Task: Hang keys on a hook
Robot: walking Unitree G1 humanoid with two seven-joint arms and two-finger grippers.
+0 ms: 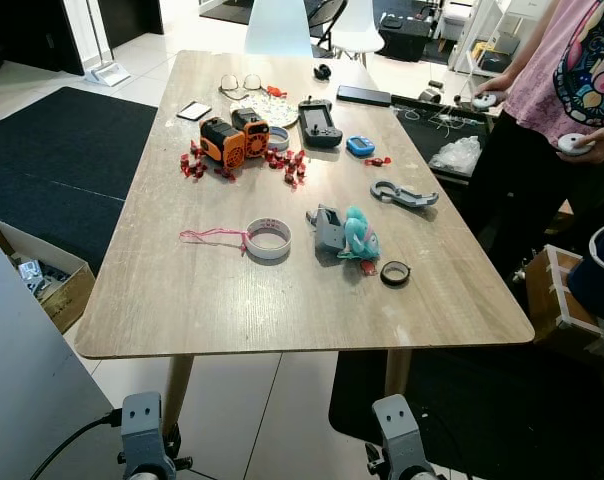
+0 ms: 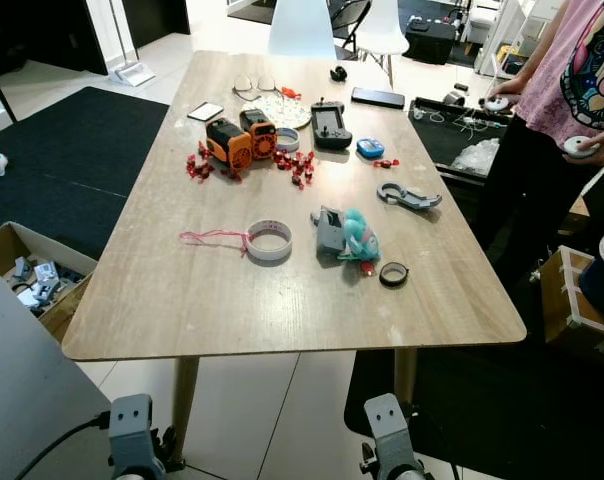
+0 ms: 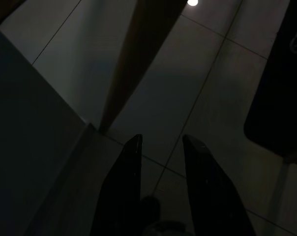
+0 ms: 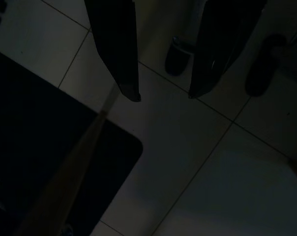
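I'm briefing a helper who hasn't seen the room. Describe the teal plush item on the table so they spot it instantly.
On the long light wooden table, look toward the near right part. The teal plush toy on a grey block-shaped fob lies between the white tape ring and the small black ring. It is the only soft, fuzzy thing among hard parts.

A roll of white tape lay near the middle of the wooden table. Beyond it stood an orange toy, further off a black controller. A cardboard box sat on the floor beside the table.
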